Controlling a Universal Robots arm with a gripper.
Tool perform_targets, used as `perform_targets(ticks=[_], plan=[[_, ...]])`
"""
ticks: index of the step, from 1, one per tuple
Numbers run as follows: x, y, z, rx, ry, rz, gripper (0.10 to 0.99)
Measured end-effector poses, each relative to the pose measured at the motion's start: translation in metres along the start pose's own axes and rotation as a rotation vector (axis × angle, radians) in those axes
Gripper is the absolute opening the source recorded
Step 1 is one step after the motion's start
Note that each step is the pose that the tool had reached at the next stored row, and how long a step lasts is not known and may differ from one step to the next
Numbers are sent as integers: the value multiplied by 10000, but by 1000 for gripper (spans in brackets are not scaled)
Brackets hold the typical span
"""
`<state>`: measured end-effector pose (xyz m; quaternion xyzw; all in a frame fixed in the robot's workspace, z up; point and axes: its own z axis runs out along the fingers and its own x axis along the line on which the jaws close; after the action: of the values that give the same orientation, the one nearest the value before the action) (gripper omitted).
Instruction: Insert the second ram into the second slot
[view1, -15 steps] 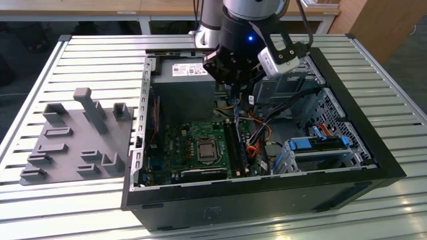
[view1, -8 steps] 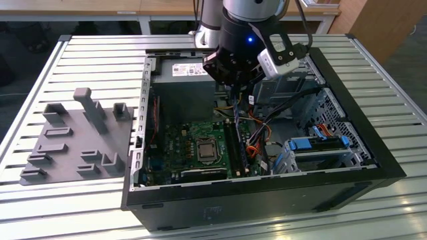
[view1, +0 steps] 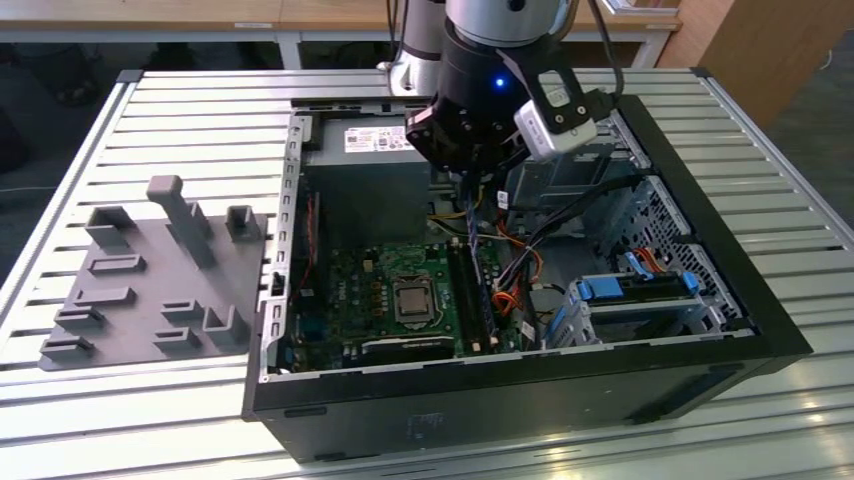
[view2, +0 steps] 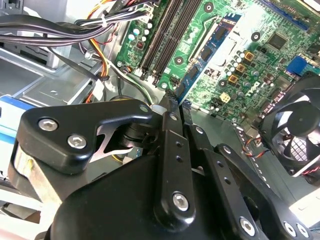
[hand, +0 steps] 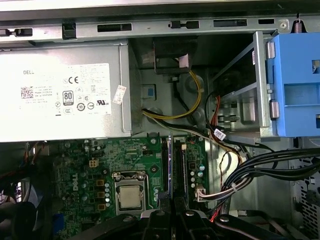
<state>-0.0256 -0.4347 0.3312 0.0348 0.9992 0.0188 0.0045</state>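
The second ram (view2: 206, 51) is a blue board with dark chips, the motherboard (hand: 80, 170) is green, and the end effector (view2: 176, 105) is glossy black with silver screw heads. The computer case (view1: 534, 392) is black, its drive bracket (hand: 295, 85) is bright blue, and the power supply (hand: 65, 60) is grey with a white label. The desk (view1: 174, 110) is silver, ribbed in parallel slats, and the fixture (view1: 134, 290) is plain grey.

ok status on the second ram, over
Copy: hand shut on second ram. Ram held lengthwise over memory slots, seating unclear. Cables beside slots, not across.
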Motion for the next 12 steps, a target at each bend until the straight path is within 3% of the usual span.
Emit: perform_targets(ticks=[12], plan=[[0, -1, 31, 0, 0, 0, 141]])
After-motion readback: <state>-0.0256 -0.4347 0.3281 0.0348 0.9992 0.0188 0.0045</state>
